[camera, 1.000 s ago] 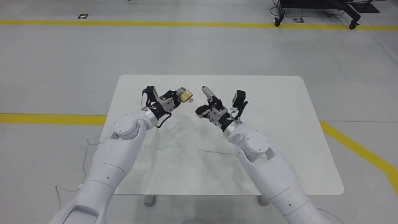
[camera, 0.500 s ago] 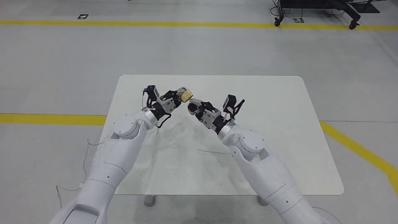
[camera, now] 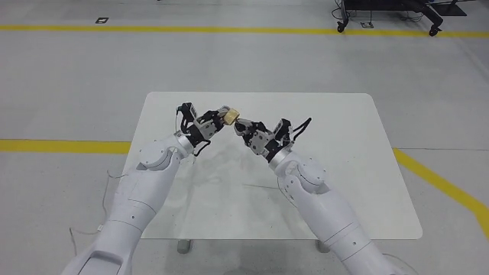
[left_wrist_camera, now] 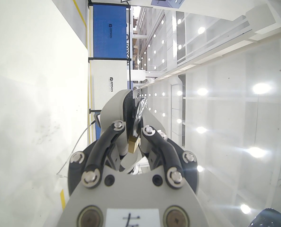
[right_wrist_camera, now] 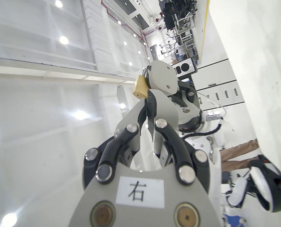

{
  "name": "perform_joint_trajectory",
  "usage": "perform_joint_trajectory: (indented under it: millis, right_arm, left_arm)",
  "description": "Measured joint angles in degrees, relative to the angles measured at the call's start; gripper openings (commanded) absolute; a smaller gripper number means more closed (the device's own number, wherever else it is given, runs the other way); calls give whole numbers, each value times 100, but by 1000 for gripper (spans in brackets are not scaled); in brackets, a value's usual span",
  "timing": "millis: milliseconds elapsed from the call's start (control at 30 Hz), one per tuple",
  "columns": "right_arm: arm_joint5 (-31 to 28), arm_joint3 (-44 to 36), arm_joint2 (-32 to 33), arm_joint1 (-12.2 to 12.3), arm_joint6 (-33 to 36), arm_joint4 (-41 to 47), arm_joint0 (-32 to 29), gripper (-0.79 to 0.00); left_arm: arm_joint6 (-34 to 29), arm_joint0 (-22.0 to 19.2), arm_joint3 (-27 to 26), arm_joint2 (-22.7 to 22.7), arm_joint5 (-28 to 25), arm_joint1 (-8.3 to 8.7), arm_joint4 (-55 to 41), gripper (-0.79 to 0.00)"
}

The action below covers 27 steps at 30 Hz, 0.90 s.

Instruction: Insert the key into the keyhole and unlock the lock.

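Your main risk here is a missed entry. The right gripper (right_wrist_camera: 147,98) sits right up against the brass lock (right_wrist_camera: 140,87). If the key meets the lock's end face off the keyhole or at an angle, it will likely skid across the brass, twist in the grasp, or push the lock round in the left gripper (left_wrist_camera: 135,100). Both grippers hang in the air above the desk (camera: 344,168), so a slip could well drop whatever they hold. A turn applied before the key is fully seated could jam it, I judge.

The right gripper's fingers are pressed almost together. You would expect the key between them, but I cannot make it out in the right wrist view. It may be hidden by the pads, so treat its alignment as unconfirmed.

The left gripper is closed on the lock, with the brass body sticking out of its fingers toward the other arm. In the top view the lock (camera: 229,114) lies a little above and left of the frame's centre. The left gripper (camera: 217,119) is just to its lower left. The right gripper (camera: 243,128) is just to its lower right, its tips touching or nearly touching the brass. In the right wrist view the lock's end face sits directly beyond the right fingertips.
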Motion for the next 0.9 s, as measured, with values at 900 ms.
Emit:
perform_joint_trajectory:
  millis: [900]
  right_arm:
    - [1163,244,408,-133,811,2869,-67,-785]
  left_arm:
    - [-34,59,-210,-53,-545,13,498,-785]
